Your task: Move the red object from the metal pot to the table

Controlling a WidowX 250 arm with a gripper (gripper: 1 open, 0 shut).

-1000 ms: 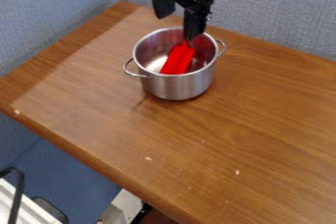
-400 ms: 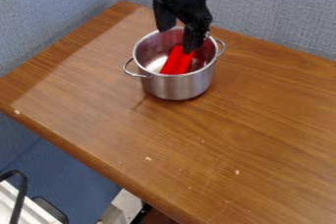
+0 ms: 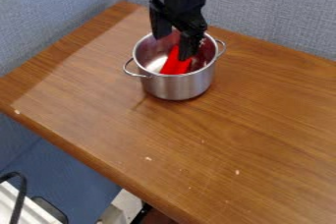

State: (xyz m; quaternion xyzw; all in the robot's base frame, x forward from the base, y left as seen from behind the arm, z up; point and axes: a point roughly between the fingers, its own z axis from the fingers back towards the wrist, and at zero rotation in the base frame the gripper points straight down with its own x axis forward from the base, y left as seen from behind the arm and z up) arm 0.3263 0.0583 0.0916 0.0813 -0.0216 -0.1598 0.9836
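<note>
The metal pot (image 3: 176,81) stands on the far middle of the brown wooden table (image 3: 157,140). Inside it the red object (image 3: 180,60) leans across the pot, its upper end toward the far right rim. My black gripper (image 3: 175,43) hangs straight down over the pot's far side, open, with its fingers (image 3: 192,46) dipping to rim level on either side of the red object's upper end. Whether the fingers touch the red object cannot be told.
A blue-grey wall (image 3: 53,12) runs behind the table at the left and back. The table's left and front edges drop off to the floor, where a dark frame (image 3: 20,203) shows at the bottom left.
The gripper has come down and slightly left, from above the pot's far rim into its mouth. It stayed open. The pot and red object have not moved.
</note>
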